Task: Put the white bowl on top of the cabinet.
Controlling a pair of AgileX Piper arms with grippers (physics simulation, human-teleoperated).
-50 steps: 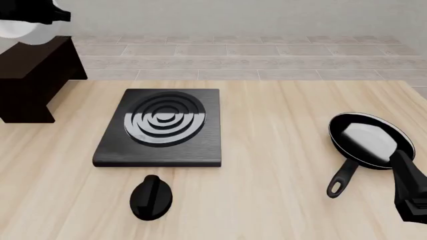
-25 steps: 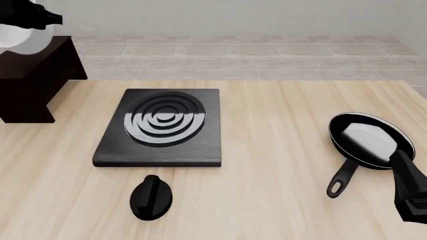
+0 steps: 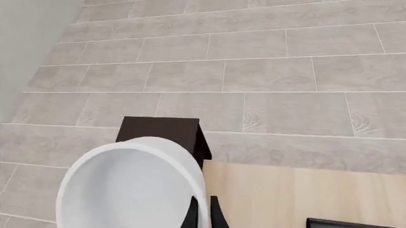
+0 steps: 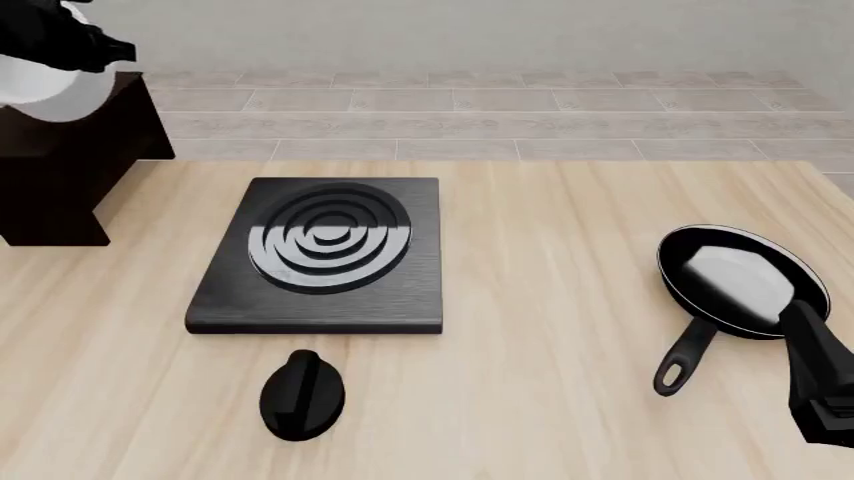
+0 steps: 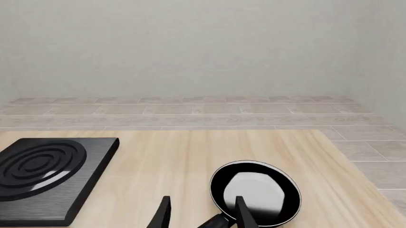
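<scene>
You are lowering the white bowl point(image 4: 40, 88), pinched in your left gripper point(image 3: 203, 216), closer onto the cabinet point(image 4: 83, 160) beneath.

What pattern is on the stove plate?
Concentric raised rings on the black stove plate, half catching a pale reflection; the front view shows it best.

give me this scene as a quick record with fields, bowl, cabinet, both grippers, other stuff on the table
white bowl: held by left gripper over the cabinet
cabinet: dark, far left of table
right gripper: open, empty, near the frying pan
stove plate: centre-left
knob: black, in front of stove plate
</scene>
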